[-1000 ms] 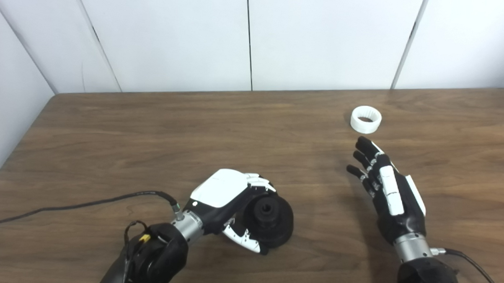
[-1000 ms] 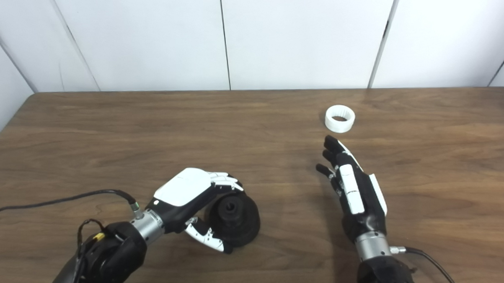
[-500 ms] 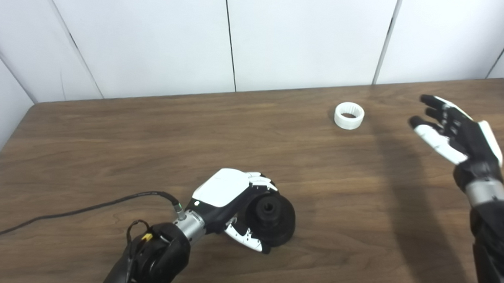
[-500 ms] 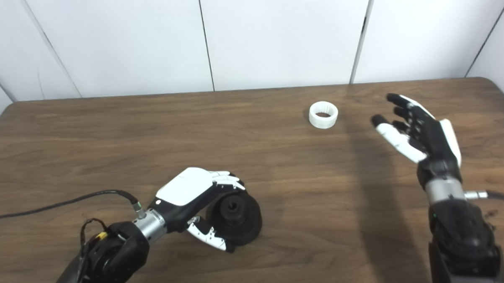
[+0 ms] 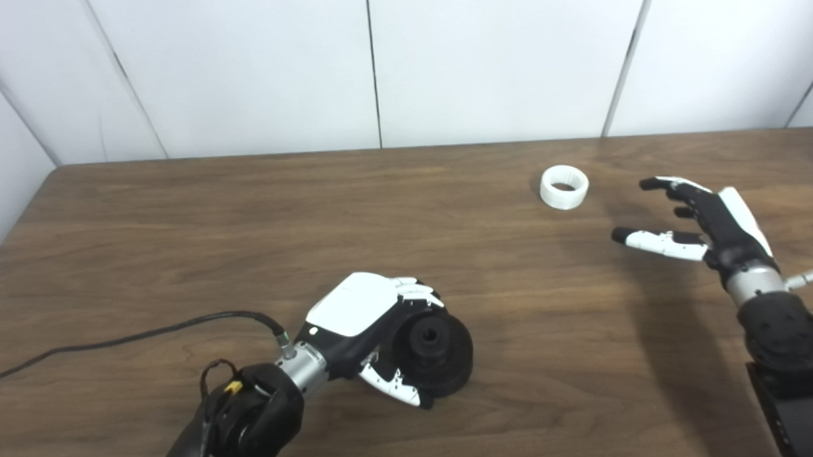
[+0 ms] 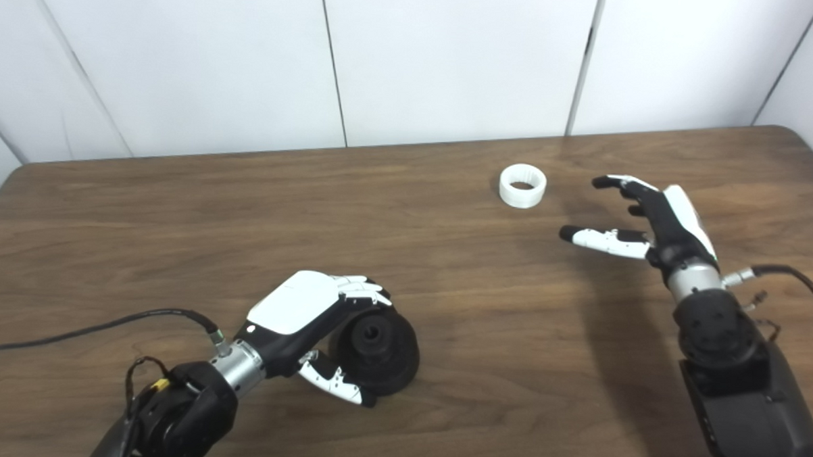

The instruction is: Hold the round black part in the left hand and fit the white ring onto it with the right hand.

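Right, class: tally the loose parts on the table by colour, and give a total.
Black: 1, the round black part, held by the left hand.
White: 1, the white ring, lying apart from the open right hand.
Total: 2.

1. One round black part (image 5: 436, 355), held near the front edge of the table.
2. One white ring (image 5: 564, 187), lying alone toward the back.
3. Two robot hands: a left hand (image 5: 369, 332) and a right hand (image 5: 701, 222).
4. One brown wooden table (image 5: 244, 223).
5. One black cable (image 5: 118, 340) trailing off to the left.
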